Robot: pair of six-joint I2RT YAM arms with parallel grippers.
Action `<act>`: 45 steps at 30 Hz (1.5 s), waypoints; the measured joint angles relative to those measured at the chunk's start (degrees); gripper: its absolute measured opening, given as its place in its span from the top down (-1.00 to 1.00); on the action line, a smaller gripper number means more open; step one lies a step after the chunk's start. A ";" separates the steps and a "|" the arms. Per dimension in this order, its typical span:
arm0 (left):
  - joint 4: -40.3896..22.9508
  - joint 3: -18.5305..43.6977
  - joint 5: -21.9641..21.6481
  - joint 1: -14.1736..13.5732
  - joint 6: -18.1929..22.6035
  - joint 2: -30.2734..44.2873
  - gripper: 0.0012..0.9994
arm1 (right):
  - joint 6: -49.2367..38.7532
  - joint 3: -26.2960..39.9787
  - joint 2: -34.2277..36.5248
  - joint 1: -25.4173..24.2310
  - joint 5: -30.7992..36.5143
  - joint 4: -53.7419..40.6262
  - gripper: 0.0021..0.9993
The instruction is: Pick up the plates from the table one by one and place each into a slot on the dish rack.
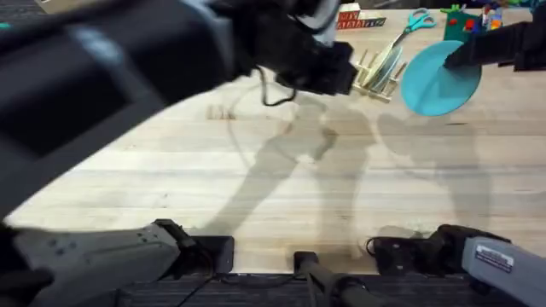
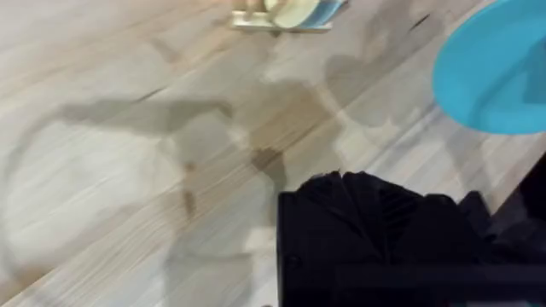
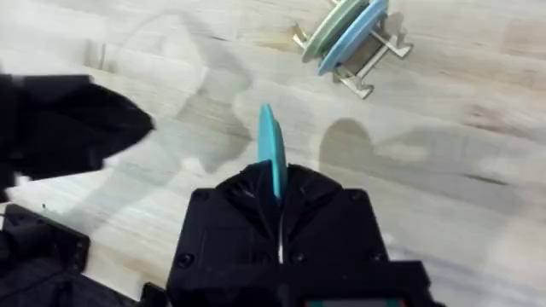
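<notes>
A teal plate (image 1: 439, 81) hangs tilted above the table (image 1: 281, 188), just right of the dish rack (image 1: 380, 72), with my right gripper (image 1: 461, 55) shut on its rim. From the right wrist the plate (image 3: 269, 141) shows edge-on, clamped in the gripper (image 3: 275, 183). The rack (image 3: 367, 60) lies beyond it, with a pale blue plate (image 3: 354, 34) and a pale green disc (image 3: 328, 30) standing upright in its slots. My left gripper (image 1: 328, 68) hovers just left of the rack, shut and holding nothing. Its wrist view shows the rack (image 2: 286, 13) and the teal plate (image 2: 499, 68).
Teal-handled scissors (image 1: 415, 21), coloured toys (image 1: 469, 19) and lettered wooden blocks (image 1: 358, 19) lie along the far edge behind the rack. The left arm (image 1: 128, 60) stretches large and dark across the upper left. Bare planks fill the middle and near side.
</notes>
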 joint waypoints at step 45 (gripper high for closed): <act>-19.88 0.00 -26.11 11.55 27.34 -30.65 -0.99 | 46.30 43.92 31.20 21.46 37.47 -20.96 0.95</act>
